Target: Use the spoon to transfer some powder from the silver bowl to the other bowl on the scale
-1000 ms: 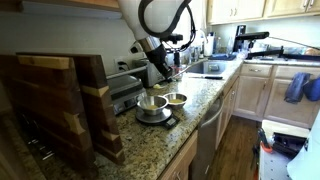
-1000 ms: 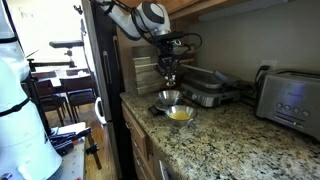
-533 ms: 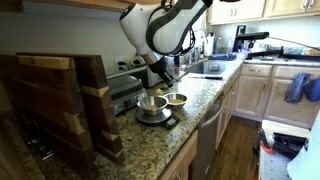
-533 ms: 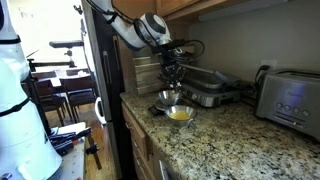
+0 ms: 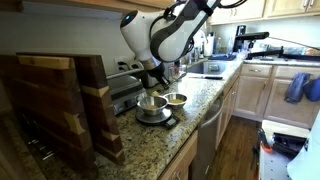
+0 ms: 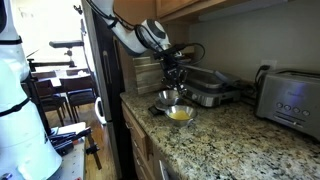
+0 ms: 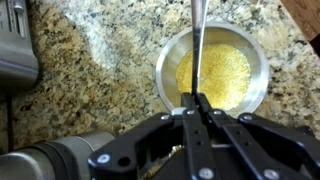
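Wrist view has the black two-fingered gripper (image 7: 200, 105) clamped tight on the thin flat steel spoon (image 7: 197, 50), whose handle crosses over the small shiny metal bowl (image 7: 162, 70). To my eye the worry is spillage: a tilt, or a slip in that narrow pinch, would scatter grains on the speckled granite counter (image 7: 90, 60). The spoon could also clip a rim and nudge the wider grey metal bowl (image 5: 150, 101) on the flat black scale (image 5: 158, 120). The fine yellow powder (image 7: 225, 70) lies as a shallow, even layer in the small bowl, just beside the scale.
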`<state>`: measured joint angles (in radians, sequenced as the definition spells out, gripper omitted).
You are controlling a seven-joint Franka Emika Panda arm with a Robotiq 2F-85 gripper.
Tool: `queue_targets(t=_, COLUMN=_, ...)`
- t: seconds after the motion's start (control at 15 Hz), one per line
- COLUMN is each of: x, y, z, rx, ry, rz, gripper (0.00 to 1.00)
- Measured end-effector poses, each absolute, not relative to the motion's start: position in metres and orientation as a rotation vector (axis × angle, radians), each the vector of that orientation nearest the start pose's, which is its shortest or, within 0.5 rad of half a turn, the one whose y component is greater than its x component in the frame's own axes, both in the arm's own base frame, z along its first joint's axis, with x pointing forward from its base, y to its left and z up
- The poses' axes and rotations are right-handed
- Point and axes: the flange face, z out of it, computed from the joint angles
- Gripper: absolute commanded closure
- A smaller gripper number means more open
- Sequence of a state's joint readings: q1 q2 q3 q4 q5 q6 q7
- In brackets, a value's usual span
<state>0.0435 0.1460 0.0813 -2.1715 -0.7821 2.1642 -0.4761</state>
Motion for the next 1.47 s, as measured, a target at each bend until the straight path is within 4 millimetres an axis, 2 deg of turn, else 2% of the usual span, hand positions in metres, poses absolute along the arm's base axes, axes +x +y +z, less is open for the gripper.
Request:
queue_targets(t=0.27, x=0.54, y=0.049, z=0.317, rx=2.118, ry=1.362, rz=-0.276, gripper=0.97)
queue_targets(t=0.87, x=0.522, y=0.09, z=0.31, rx=1.925, ry=1.385, rz=-0.14, gripper=0.97)
queue_targets(t=1.47, x=0.494, y=0.096, z=0.314, rx=1.784, ry=1.327, rz=-0.023, gripper=0.97)
